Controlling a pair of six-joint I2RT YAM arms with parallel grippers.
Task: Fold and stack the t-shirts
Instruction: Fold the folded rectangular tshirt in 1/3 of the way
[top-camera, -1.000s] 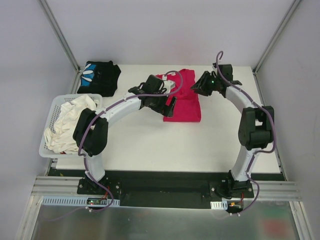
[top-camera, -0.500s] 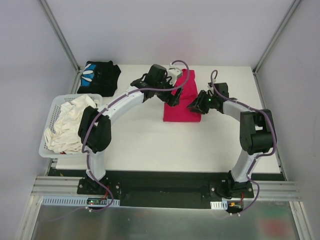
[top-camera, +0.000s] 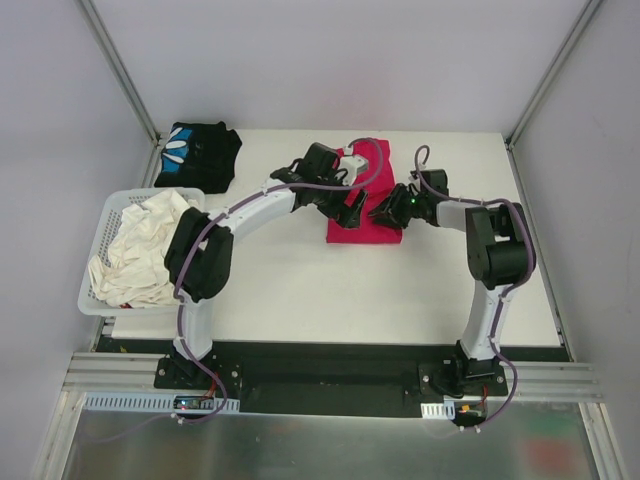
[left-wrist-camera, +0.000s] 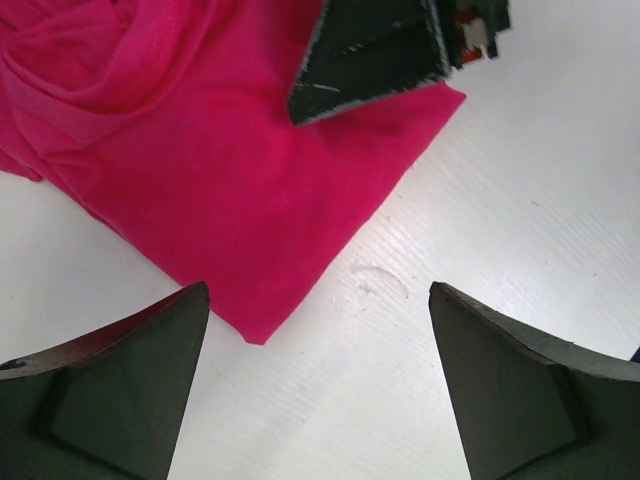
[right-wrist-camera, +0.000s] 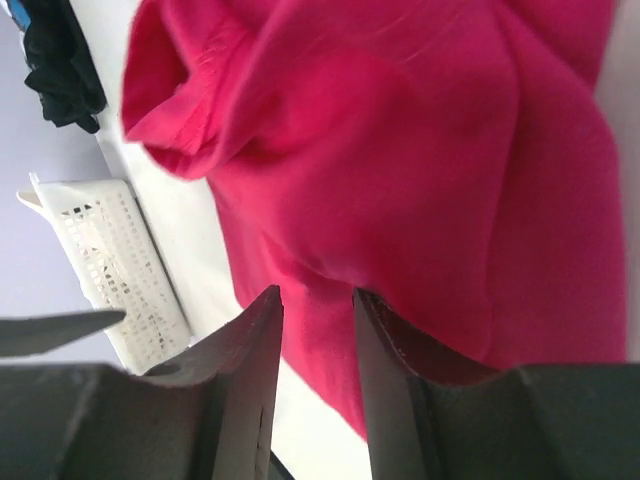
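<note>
The magenta-red t-shirt (top-camera: 362, 230) lies folded into a narrow strip on the white table, behind the middle. My left gripper (top-camera: 347, 207) hovers at its left edge, jaws wide open over bare table just off the shirt's near corner (left-wrist-camera: 250, 335); nothing is between them (left-wrist-camera: 318, 292). My right gripper (top-camera: 386, 212) sits low on the shirt's right side. Its jaws (right-wrist-camera: 318, 292) stand a narrow gap apart with a soft ridge of the magenta cloth (right-wrist-camera: 400, 150) showing between the tips. One right finger (left-wrist-camera: 370, 50) rests on the shirt. The black t-shirt (top-camera: 198, 152) with blue-and-white print lies folded at the far left corner.
A white lattice basket (top-camera: 100, 235) holding pale crumpled cloth (top-camera: 135, 250) stands at the table's left edge; it also shows in the right wrist view (right-wrist-camera: 110, 250). Frame posts rise at both far corners. Bare table runs along the near side and the right.
My right gripper came from above the shirt's right edge down onto its right side. The left gripper shifted a little to the right. The jaws of both stayed as they were.
</note>
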